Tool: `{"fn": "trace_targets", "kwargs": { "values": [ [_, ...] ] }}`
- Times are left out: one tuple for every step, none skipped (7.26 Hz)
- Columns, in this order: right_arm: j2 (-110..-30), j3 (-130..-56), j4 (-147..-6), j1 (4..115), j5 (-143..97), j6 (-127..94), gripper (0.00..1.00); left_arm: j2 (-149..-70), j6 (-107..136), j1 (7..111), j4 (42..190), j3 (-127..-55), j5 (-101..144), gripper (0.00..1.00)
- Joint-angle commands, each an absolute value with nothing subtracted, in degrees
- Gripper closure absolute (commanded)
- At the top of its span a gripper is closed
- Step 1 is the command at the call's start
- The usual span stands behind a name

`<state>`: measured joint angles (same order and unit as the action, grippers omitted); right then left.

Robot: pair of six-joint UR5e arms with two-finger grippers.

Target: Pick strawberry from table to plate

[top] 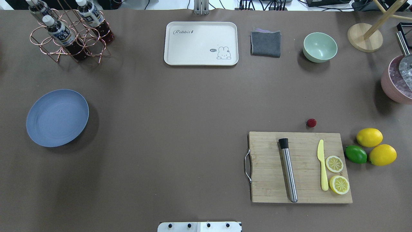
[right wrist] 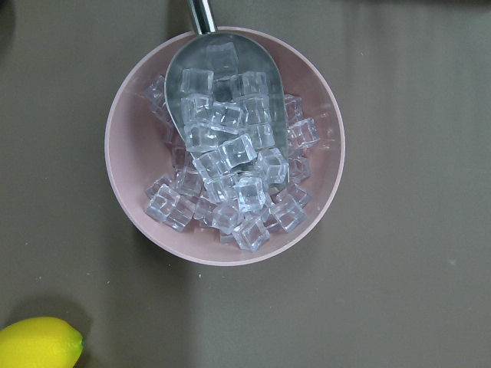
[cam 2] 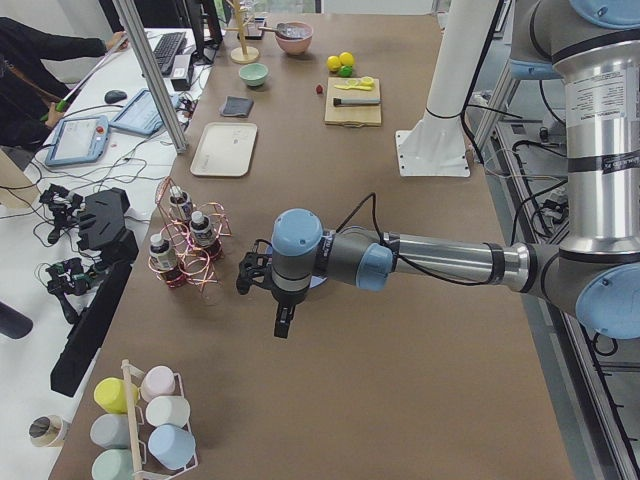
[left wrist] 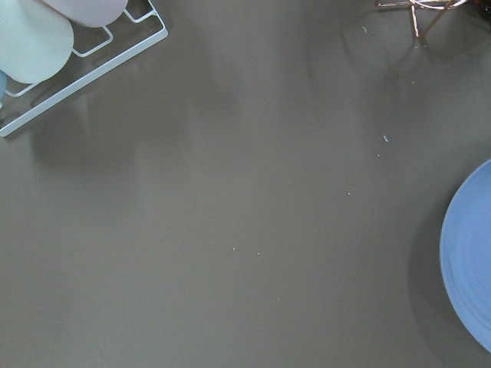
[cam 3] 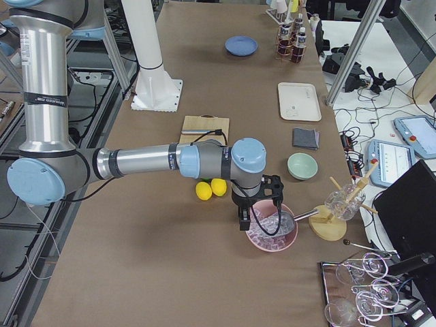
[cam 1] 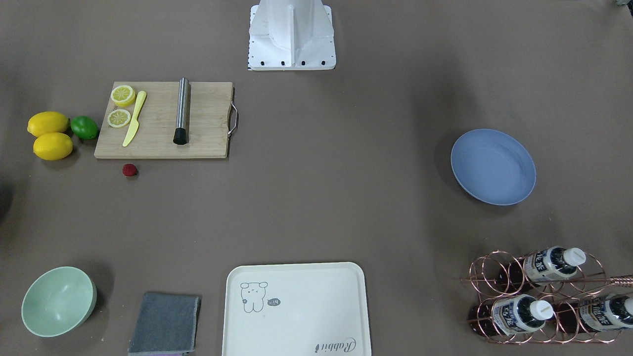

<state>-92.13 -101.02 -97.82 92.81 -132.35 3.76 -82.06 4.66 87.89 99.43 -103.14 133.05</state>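
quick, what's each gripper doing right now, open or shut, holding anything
left gripper: cannot tell, seen only from the side; it hangs beside the plate.
right gripper: cannot tell, seen only from the side; it hangs over the pink bowl.

Table (top: 180, 106): strawberry (top: 311, 122), plate (top: 57, 117), cutting board (top: 267, 151)

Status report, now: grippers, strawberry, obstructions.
Left gripper beside plate, right gripper above ice bowl, jaws unreadable. Strawberry on table by cutting board, untouched. Nothing blocking it.
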Motion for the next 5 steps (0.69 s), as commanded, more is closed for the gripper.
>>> {"fn": "trace_targets", "kwargs": {
  "values": [
    [-92.0, -101.3, -97.8, 92.8, -132.6, 3.3, 0.00, -83.8, 4.6, 87.6, 99.8, -102.3, 133.2, 0.02],
    [-91.8, -101.5, -97.8, 92.8, -132.9, 2.6, 0.00, -85.3, 5.3, 86.5, 99.8, -101.8, 133.1, 0.02],
    [-90.9, -101.4, -97.8, 92.8, -133.1, 2.0, 0.00, -85.9, 5.2, 86.5, 99.8, -101.1, 132.8, 0.02],
    [-89.9, -101.5, -97.8, 92.1, -133.5, 0.2, 0.00, -86.0, 5.0, 86.5, 100.0, -101.4, 133.2, 0.02],
    [-88.3, -101.5, -97.8, 90.4, -133.8, -2.3, 0.00, -85.3, 4.7, 86.2, 104.7, -101.3, 134.5, 0.02]
  ]
}}
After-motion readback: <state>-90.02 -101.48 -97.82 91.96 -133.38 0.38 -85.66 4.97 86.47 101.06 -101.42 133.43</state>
